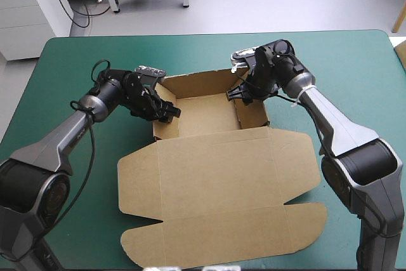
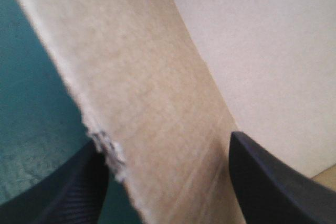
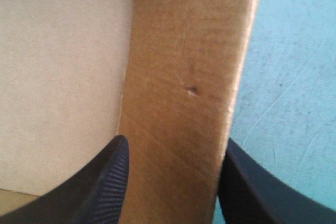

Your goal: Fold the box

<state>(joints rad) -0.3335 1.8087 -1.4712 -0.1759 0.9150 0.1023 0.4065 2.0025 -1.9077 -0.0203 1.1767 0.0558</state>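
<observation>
Two tools straddle the walls of one box (image 1: pixel 216 182), one at each side of its tray. In the high view the box lies at the middle of the teal-green surface (image 1: pixel 355 68). The tray part, walls raised, sits in the upper middle of the frame. The lid and its flaps lie flat below it, reaching almost to the bottom edge. The left tool (image 1: pixel 169 112) comes in from the left of the frame and meets the tray's left wall about halfway along. The right tool (image 1: pixel 241 93) comes in from the right and meets the right wall toward its far end. (From above, the black fingers merge with the dark wrists, so the gap between them is hard to read there.)

The wrist views show it closer. In the left one, a slanting strip of brown board runs between the two open fingers (image 2: pixel 63 192), one on each side, so the tool straddles the wall. The board's edge by the outer finger is frayed white. Teal-green cover lies outside the wall and the pale tray floor inside. In the right wrist view the open fingers (image 3: pixel 94 187) straddle the right wall the same way, with the floor on one side and the cover on the other. A small dent marks the board just ahead of the tool. Both walls run out of frame, so their full length is hidden.
</observation>
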